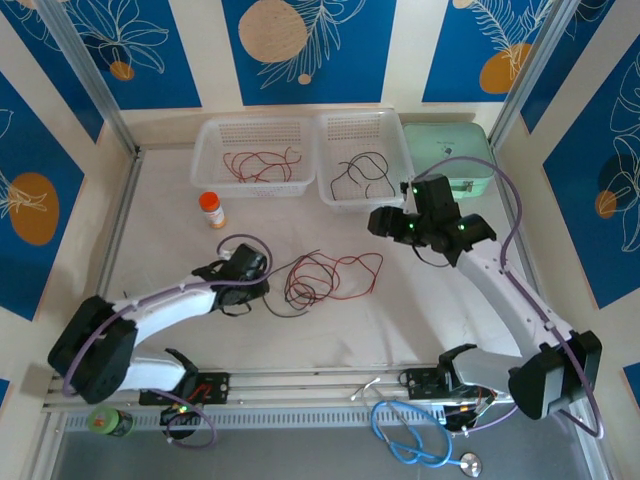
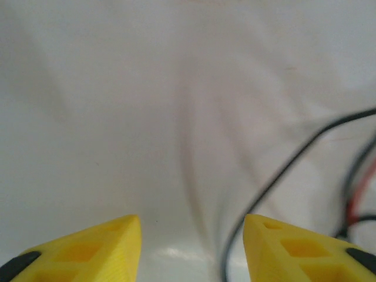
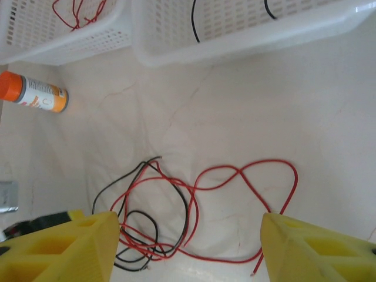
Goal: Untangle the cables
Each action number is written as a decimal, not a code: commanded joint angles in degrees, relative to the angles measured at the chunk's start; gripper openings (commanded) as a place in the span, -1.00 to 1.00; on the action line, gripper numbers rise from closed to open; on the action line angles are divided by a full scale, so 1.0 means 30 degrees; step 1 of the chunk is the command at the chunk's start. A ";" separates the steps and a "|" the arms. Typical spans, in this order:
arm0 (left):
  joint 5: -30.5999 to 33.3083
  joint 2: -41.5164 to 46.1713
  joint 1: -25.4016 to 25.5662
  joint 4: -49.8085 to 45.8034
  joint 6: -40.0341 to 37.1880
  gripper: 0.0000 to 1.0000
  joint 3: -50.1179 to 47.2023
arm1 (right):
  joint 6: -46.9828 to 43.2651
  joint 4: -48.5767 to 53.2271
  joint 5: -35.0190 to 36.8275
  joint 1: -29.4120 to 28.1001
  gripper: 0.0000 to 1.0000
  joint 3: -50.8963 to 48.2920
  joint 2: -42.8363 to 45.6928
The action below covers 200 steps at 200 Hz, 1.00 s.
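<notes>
Tangle of red and black cables (image 1: pixel 308 288) lies mid-frame; 2 baskets (image 1: pixel 203 160) at top hold sorted strands (image 1: pixel 258 163). Left gripper (image 2: pixel 191 222) straddles a black strand (image 2: pixel 282 173), unclosed; right gripper (image 3: pixel 189 217) hangs open, empty.

Table clutter
White perforated plastic basket (image 1: pixel 250 132) beside a second basket (image 1: pixel 362 128); orange-capped bottle (image 1: pixel 212 210) stands nearby; mint-green hard case (image 1: pixel 450 160) at right.

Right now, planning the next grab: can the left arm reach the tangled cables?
Probably yes: its fingers sit open beside the tangled cables, one black cable running between them, nothing in the way.
</notes>
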<state>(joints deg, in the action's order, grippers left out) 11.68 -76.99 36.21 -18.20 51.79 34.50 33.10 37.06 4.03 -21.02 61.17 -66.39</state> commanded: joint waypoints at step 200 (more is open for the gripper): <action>-0.2321 -0.4331 0.0114 -0.4475 -0.8406 0.02 0.6698 | 0.1124 0.1195 0.0455 0.0119 0.30 -0.1990 0.3236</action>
<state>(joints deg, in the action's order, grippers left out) 5.13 -85.41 36.29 -28.16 29.69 53.12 35.68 39.70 5.54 -20.93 55.92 -57.58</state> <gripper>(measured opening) 0.518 0.653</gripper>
